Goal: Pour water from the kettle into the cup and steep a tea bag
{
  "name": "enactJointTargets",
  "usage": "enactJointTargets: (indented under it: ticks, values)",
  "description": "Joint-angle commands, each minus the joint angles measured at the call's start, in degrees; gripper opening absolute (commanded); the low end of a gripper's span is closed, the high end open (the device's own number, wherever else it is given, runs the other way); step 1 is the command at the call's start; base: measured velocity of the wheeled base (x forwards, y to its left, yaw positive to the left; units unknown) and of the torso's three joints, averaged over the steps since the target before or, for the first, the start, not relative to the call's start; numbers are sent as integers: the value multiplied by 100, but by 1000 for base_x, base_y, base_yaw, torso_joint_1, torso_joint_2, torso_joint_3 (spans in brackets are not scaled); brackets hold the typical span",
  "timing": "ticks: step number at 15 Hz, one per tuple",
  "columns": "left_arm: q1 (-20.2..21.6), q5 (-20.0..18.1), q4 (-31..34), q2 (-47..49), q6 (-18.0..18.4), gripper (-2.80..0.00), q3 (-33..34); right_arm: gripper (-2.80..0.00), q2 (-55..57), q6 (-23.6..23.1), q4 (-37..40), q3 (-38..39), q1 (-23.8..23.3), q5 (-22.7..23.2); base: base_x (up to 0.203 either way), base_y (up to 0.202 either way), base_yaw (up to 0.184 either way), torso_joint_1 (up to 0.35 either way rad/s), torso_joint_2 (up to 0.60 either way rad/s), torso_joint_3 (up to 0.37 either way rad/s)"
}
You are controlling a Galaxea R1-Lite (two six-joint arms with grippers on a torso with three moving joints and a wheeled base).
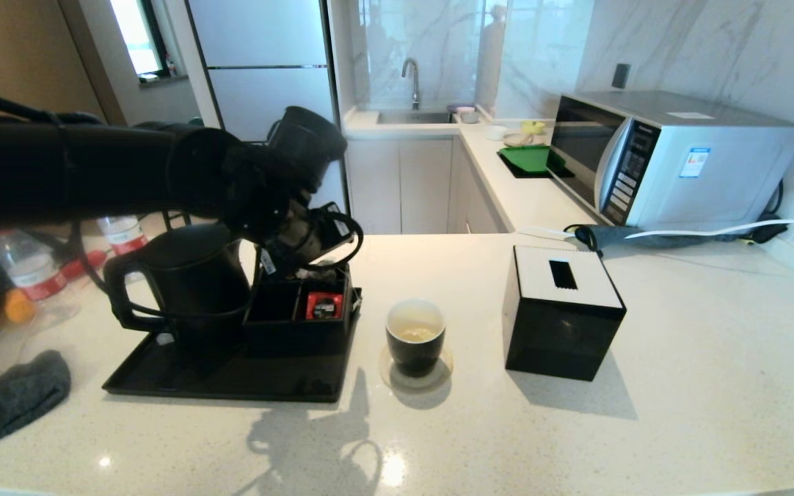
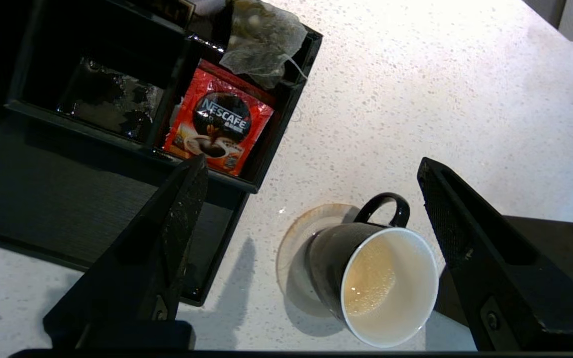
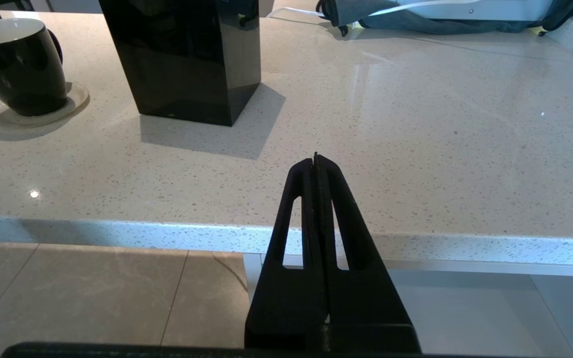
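The black kettle point(image 1: 187, 279) stands on a black tray point(image 1: 231, 382) at the left. The cup point(image 1: 415, 335), black outside and white inside, sits on a round coaster to the right of the tray. It holds pale yellowish water point(image 2: 372, 286), and its small loop handle shows in the left wrist view. The greyish tea bag point(image 2: 262, 44) lies at the far end of the organizer box point(image 1: 297, 320), beside a red sachet point(image 2: 219, 127). My left gripper point(image 2: 312, 160) hangs open and empty above the organizer's edge and the cup point(image 2: 381, 283). My right gripper point(image 3: 315, 160) is shut and empty, low before the counter's front edge.
A black cube box with a white slotted top point(image 1: 562, 313) stands right of the cup. Clear red-capped bottles point(image 1: 32, 269) and a grey cloth point(image 1: 11, 399) lie at the left. A microwave point(image 1: 673, 158) and cables sit at the back right.
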Motion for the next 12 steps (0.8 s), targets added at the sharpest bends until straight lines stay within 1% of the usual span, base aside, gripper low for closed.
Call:
enactJointTargets:
  ticks: [1,5,7,8,11,12]
  values:
    - [27,3,24,87,-26,0,-33,-280,7,-4,-1,0,2,4,0,0,0,0,0,0]
    - [145,3,24,239,9,0,-24,-280,7,-4,-1,0,2,4,0,0,0,0,0,0]
    - [232,1,24,342,281,0,-20,-280,7,-4,-7,0,2,4,0,0,0,0,0,0]
    - [266,-6,12,440,484,0,-47,-280,7,-4,-2,0,2,4,0,0,0,0,0,0]
    - [296,-77,14,747,734,0,-342,-280,7,-5,-4,0,2,4,0,0,0,0,0,0]
    - [306,-83,15,841,872,0,-412,-280,7,-4,-1,0,2,4,0,0,0,0,0,0]
